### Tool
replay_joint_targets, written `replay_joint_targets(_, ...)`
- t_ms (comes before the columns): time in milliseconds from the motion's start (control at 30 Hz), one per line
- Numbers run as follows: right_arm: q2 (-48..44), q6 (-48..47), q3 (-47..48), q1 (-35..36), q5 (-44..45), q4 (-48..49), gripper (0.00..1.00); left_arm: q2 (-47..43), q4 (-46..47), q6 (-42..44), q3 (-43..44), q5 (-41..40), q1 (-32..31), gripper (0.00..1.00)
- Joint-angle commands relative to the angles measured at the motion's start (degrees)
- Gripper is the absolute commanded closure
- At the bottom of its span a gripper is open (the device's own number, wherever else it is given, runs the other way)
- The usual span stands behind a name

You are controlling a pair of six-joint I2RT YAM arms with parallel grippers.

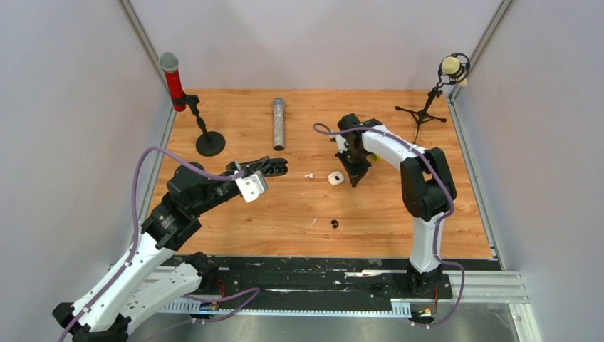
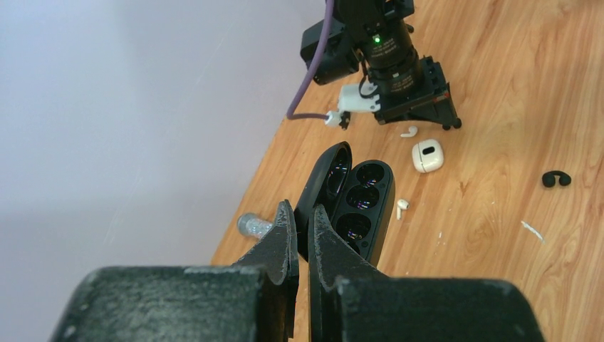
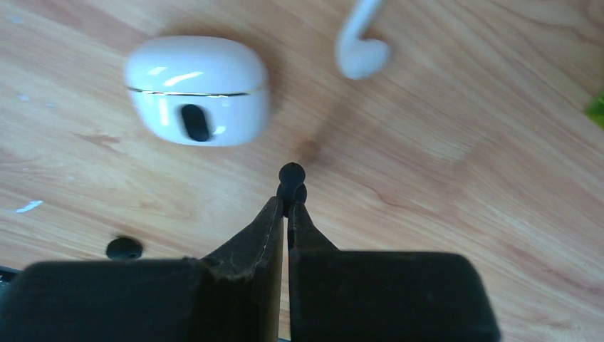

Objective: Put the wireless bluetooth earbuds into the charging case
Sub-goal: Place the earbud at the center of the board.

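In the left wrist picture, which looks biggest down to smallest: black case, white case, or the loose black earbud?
1. black case, open; it is nearest the camera, which flatters it.
2. white case.
3. black earbud, clearly the smallest.

White-and-black arms point(image 1: 426, 239), purple cables point(image 1: 139, 187)

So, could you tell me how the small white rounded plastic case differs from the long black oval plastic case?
The white case is shut; the black case stands open, wells showing. The white case is short and rounded; the black case longer, narrower. The white case lies free on the wooden table; the left gripper pinches the black case. The white case is glossy; the black case is matte.
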Motion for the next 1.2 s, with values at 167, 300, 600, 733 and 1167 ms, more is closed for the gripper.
replay_joint_targets(167,0.9,-2.6,2.9,7.2,1.0,-1.7,1.0,-0.5,2.0,0.5,-0.4,-0.7,-0.2,1.0)
replay_joint_targets(300,2.9,-2.5,4.3,8.0,1.4,-2.1,1.0,-0.4,2.6,0.4,-0.6,-0.5,-0.2,1.0)
replay_joint_targets(600,3.2,-2.7,11.0,11.8,-6.3,-2.8,1.0,-0.5,2.6,0.5,-0.6,-0.7,-0.2,1.0)
replay_joint_targets(733,8.6,-0.7,16.4,11.8,-3.7,-6.5,1.0,-0.8,2.9,0.1,-0.8,-0.5,-0.2,1.0)
replay_joint_targets(1167,11.2,0.0,18.2,12.6,-0.3,-7.6,1.0,-0.9,2.9,0.4,-0.6,-0.9,-0.2,1.0)
